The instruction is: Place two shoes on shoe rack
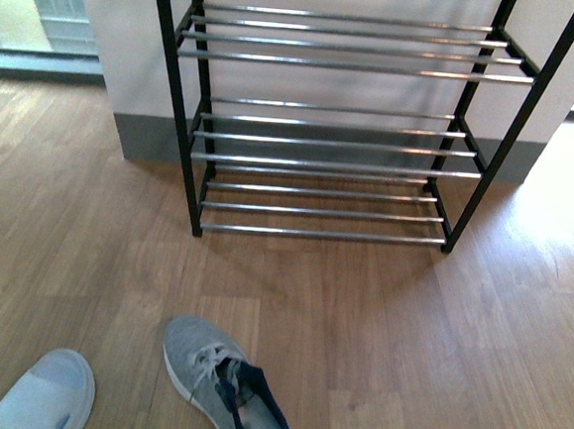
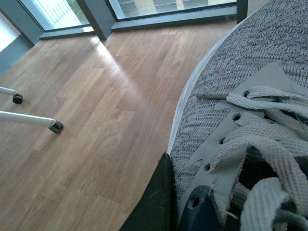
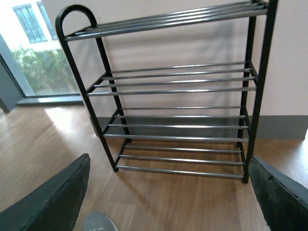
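**Front view to right wrist view: first shoe held up in the left gripper, rack unfilled**

Front view. We see the shoe rack (image 1: 337,144) standing against the wall (image 1: 121,52). Three tiers of chrome bars are in frame, all of them bare. The grey sneaker (image 1: 216,378) lies on the wooden floor (image 1: 407,333) well in front of the rack, toe pointing roughly toward it and heel cut off by the frame edge. A pale blue slide (image 1: 44,394) lies near it, on its left. Neither arm shows here.

Left wrist view. The camera is very close over the held shoe's laces and knit upper. One dark pad of the left fingers (image 2: 153,204) lies just beside the white sole edge, at the shoe's side. The other pad is hidden, but the fingers are clenched on the shoe. A white castor leg (image 2: 29,119) stands well apart on the floor.

Right wrist view. The right fingers (image 3: 53,202) are spread wide with nothing between them, and they frame the rack, whose four tiers and arched side top are visible. A grey toe at the frame edge is probably the sneaker on the floor.

Step in hand. We judge this to be the approach to the second shoe, with the first in the left gripper and nothing yet placed. The next move calls for a firm closure near the collar, a lift clear of the floor, and a carry forward to a tier. The sole should be set across several bars so that it does not tip through the gaps.
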Robot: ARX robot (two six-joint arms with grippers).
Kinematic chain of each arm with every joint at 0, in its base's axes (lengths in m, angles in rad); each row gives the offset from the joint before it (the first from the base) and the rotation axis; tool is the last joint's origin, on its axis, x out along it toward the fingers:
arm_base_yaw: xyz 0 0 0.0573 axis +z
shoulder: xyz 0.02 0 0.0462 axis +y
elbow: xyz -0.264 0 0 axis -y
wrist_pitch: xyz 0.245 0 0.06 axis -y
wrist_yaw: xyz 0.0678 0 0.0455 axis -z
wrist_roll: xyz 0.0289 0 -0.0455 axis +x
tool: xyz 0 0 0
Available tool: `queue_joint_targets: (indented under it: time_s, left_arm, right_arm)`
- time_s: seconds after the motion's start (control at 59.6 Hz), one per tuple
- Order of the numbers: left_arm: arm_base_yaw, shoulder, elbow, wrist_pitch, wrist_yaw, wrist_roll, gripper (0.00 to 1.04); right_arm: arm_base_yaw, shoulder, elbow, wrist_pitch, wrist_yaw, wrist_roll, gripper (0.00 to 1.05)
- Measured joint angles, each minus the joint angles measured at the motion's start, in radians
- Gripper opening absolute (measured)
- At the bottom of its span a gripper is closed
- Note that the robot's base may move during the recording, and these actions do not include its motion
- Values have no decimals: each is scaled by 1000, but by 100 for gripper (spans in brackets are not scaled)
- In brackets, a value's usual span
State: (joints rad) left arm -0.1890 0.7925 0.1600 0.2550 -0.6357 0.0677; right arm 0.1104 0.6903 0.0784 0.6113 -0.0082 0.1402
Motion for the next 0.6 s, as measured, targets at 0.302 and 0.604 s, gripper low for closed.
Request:
queue_joint_targets:
  time_s: [0.302,0.604]
  left_arm:
    - [0,0,0,0,0,0,2]
    - [0,0,0,0,0,0,2]
  right_arm:
    - [128,1028,372,264,56,-124,95]
    - [173,1518,673,193,78,-161,95]
